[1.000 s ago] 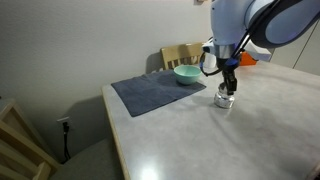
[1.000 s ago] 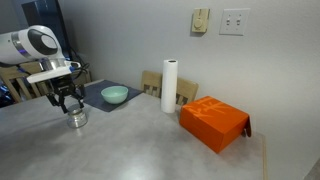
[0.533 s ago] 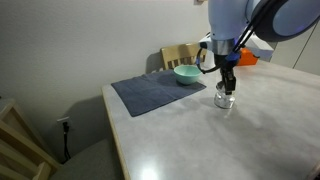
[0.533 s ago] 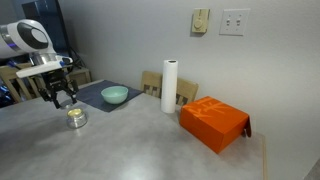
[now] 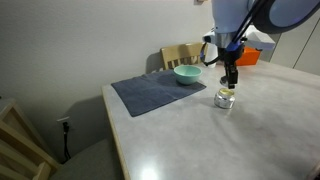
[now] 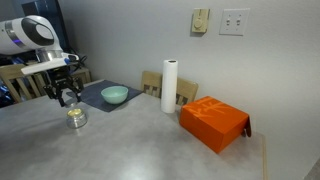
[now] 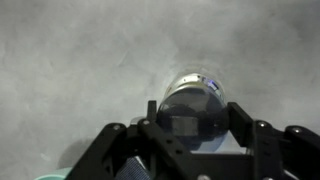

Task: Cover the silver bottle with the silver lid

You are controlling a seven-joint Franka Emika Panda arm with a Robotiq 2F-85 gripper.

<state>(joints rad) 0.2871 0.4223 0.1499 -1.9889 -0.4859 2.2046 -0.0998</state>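
Observation:
The silver bottle [image 5: 226, 99] [image 6: 76, 118], a short shiny metal cylinder, stands upright on the grey table. In the wrist view the silver bottle [image 7: 201, 81] shows just past the jaws. My gripper [image 5: 232, 84] [image 6: 68, 98] hangs a little above it, pointing down. In the wrist view the gripper [image 7: 195, 118] is shut on a dark round disc, the silver lid [image 7: 186, 108], held flat between the two fingers [image 7: 243, 118] over the bottle. The lid is too small to make out in the exterior views.
A teal bowl [image 5: 186, 73] [image 6: 114, 95] sits on a dark mat [image 5: 148, 93] behind the bottle. A tall white roll [image 6: 169, 85] and an orange box [image 6: 214, 122] stand farther along the table. A wooden chair [image 5: 180, 54] is at the table's far edge.
The gripper has risen from right down at the bottle to a little above it, staying shut. The bottle has stayed in place on the table.

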